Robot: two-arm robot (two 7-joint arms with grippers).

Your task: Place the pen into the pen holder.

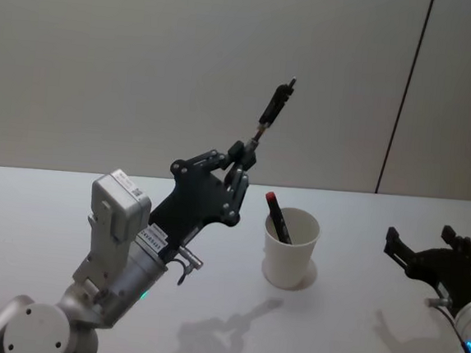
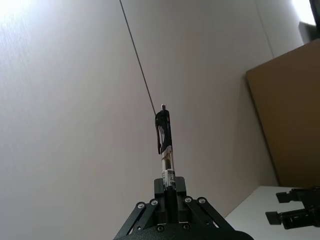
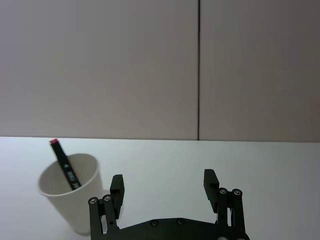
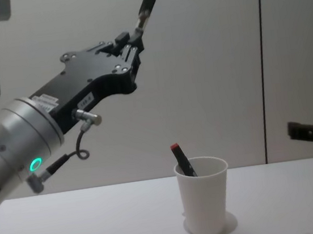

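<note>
The left gripper (image 1: 246,154) is squeezing the black pen (image 1: 273,107) by its low end, pointing it up toward 1 o'clock. The pen holder (image 1: 289,251) is standing at 5 o'clock from it. I think the pen is needing to tip over and go down slowly inside the rim. A red-topped pen (image 1: 277,215) is leaning at 10 o'clock, so 3 o'clock is giving more room. The right gripper (image 1: 426,241) is sitting with fingers spread, well apart at 3 o'clock.
</note>
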